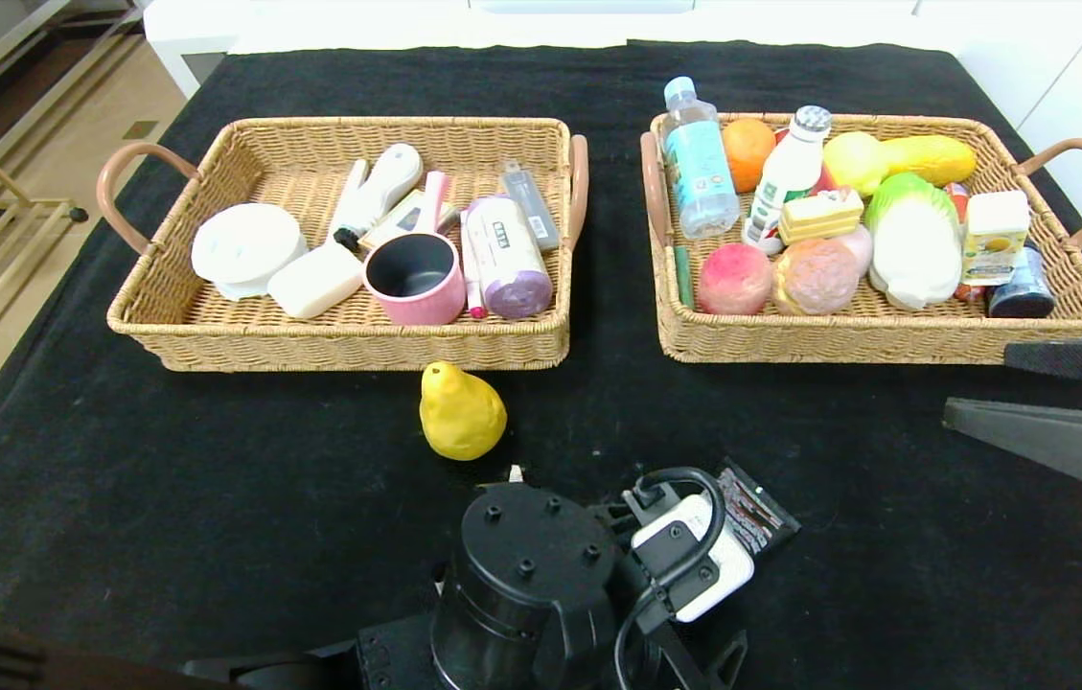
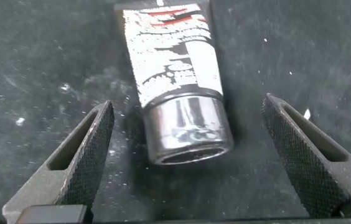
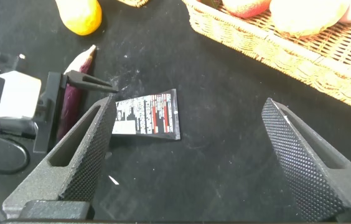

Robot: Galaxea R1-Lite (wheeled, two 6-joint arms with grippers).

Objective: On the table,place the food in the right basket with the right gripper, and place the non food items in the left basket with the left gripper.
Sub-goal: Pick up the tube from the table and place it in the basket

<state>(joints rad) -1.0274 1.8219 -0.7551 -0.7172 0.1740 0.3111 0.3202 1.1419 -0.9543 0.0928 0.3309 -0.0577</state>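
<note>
A black squeeze tube (image 2: 172,56) with a shiny wide cap (image 2: 188,130) lies on the black table (image 1: 167,498). My left gripper (image 2: 188,102) is open just above it, with one finger on each side of the cap and neither touching it. In the head view my left arm (image 1: 541,565) covers most of the tube (image 1: 761,513). My right gripper (image 1: 977,381) is open and empty at the right, in front of the right basket (image 1: 876,340). A yellow pear (image 1: 461,412) stands before the left basket (image 1: 358,350). A purple eggplant (image 3: 83,62) lies beside the left gripper.
The left basket holds a white disc (image 1: 246,244), a pink mug (image 1: 416,278) and toiletries. The right basket holds a water bottle (image 1: 699,163), fruit, a cabbage and a yellow carton (image 1: 996,235). The table's left edge drops to the floor.
</note>
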